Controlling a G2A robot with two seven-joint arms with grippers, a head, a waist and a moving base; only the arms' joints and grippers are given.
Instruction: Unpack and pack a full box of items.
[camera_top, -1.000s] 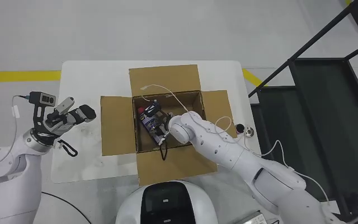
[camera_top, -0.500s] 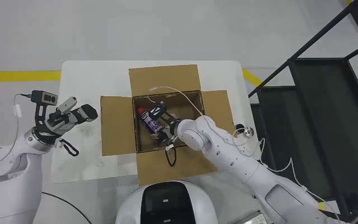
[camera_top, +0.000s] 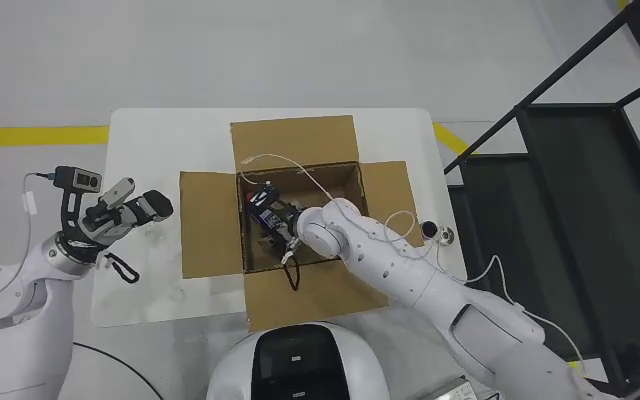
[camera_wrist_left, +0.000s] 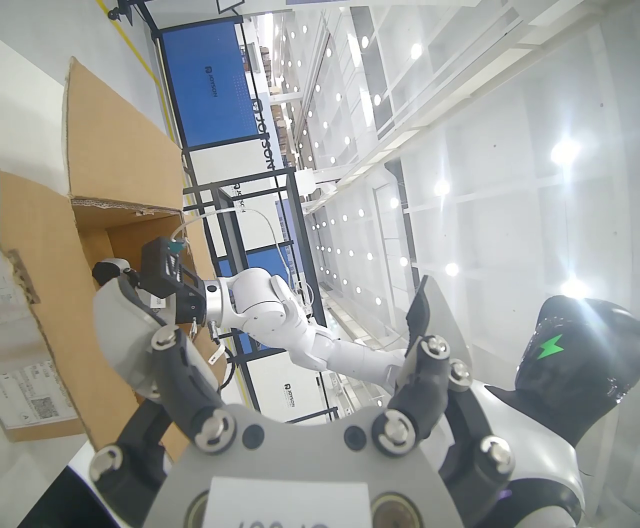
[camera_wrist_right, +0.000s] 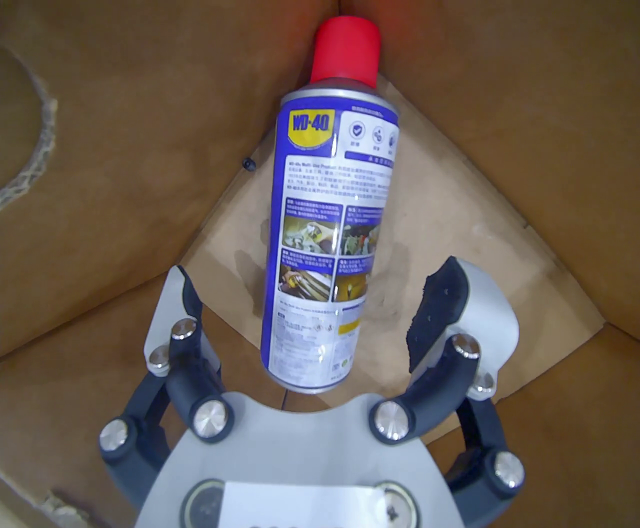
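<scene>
An open cardboard box (camera_top: 295, 135) stands mid-table with its flaps spread. Inside it lies a blue spray can (camera_wrist_right: 325, 220) with a red cap, the cap pointing into a corner of the box floor (camera_wrist_right: 450, 210). My right gripper (camera_wrist_right: 310, 280) is down in the box, open, its fingers (camera_wrist_right: 440, 300) on either side of the can's lower half without touching it. From above, the can (camera_top: 263, 212) lies by the box's left wall with the right gripper (camera_top: 282, 220) at it. My left gripper (camera_top: 132, 211) hovers open and holding nothing over the table's left side.
A small black loop of cable hangs from the left gripper's wrist. A round metal object (camera_top: 437, 233) sits at the table's right edge. A white cable (camera_top: 290, 160) arcs over the box. A black metal frame (camera_top: 560, 100) stands to the right.
The right arm's elbow swung out to the right and came back, its gripper staying in the box at the can. The left arm barely shifted.
</scene>
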